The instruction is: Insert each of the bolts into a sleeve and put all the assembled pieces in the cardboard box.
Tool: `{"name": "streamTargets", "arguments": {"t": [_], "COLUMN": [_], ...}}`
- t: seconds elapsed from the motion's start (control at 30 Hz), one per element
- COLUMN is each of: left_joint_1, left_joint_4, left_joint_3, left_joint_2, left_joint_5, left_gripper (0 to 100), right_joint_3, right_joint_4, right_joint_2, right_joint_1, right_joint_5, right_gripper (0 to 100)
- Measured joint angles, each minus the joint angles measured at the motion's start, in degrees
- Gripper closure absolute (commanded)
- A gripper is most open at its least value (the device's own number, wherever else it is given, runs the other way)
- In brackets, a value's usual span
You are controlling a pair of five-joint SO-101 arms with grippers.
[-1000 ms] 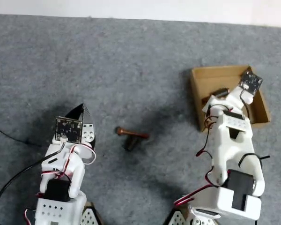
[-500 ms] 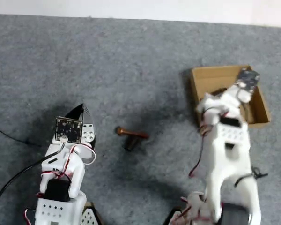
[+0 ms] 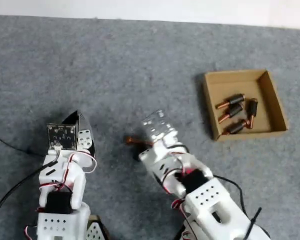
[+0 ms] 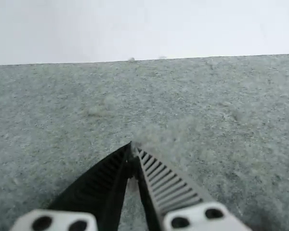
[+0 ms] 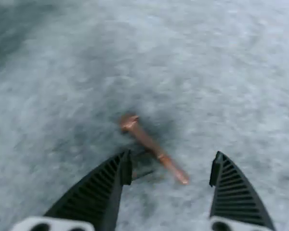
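Over the loose bolt [image 5: 151,147] on the desk [image 3: 140,60], the right end effector [image 5: 171,156] is held wide open, presumably so it can be grabbed; the left end effector [image 4: 134,149] is closed, parked aside.

The right arm [image 3: 170,165] hides the tail end of the bolt [image 3: 130,140] — its head and most of its shank peek out — and the right wrist view leaves the sleeve [image 5: 143,166] beside it a dark blur.

The cardboard box [image 3: 208,105] sits by the counter's [image 3: 115,65] right edge with four assembled pieces [image 3: 231,112] in it; a bolt [image 5: 153,149] lies mid-counter, below the right pincer [image 5: 171,154].
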Motion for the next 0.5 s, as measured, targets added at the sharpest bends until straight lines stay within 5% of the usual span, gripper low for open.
{"name": "streamTargets", "arguments": {"t": [0.5], "left_joint_1": [0.0], "left_joint_4": [-1.14], "left_joint_3": [0.0], "left_joint_2": [0.0], "left_joint_5": [0.0], "left_gripper": [99], "right_joint_3": [-12.48], "right_joint_4": [0.0], "right_joint_2": [29.71], "right_joint_1": [-2.81], "right_joint_5": [0.26], "right_gripper": [76.4]}}
